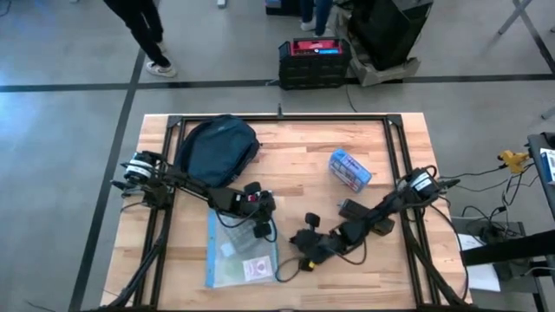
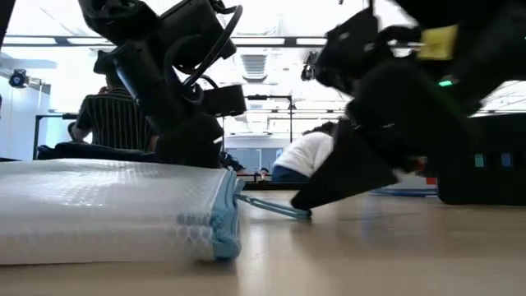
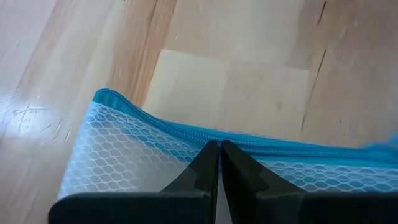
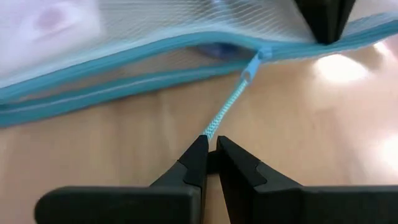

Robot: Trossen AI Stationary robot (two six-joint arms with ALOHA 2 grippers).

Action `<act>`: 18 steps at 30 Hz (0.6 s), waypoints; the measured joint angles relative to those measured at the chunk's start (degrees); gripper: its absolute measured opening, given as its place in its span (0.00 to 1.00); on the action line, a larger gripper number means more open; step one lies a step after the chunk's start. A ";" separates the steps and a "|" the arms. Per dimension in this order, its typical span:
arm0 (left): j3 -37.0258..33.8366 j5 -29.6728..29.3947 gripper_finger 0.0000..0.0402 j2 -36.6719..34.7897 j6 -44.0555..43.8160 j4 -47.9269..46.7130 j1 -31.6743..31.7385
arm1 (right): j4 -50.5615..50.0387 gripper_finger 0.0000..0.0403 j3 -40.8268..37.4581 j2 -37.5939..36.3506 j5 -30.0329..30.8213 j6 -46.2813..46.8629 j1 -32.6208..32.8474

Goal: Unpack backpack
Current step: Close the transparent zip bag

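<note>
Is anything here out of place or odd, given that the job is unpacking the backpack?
Nothing is spilled or damaged. One oddity: both grippers work on the clear zip bag, not the backpack. The right gripper pinches its zipper pull cord.

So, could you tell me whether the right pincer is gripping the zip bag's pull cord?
Yes, the right pincer is shut on the end of the light-blue pull cord leading to the zip bag.

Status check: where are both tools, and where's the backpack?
Left tool shut, pinning the clear zip bag. Right tool shut on the bag's zipper pull cord. Backpack at table's far left, untouched. Blue box lies clear of both arms.
</note>
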 joint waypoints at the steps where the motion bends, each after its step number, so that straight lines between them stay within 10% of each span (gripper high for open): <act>1: 0.00 0.00 0.01 0.00 0.00 0.02 0.00 | -0.21 0.05 -0.04 0.00 0.32 1.17 1.01; 18: -0.11 -3.58 0.01 0.04 0.48 -1.98 0.85 | -3.44 0.05 -0.04 0.04 0.03 10.53 15.30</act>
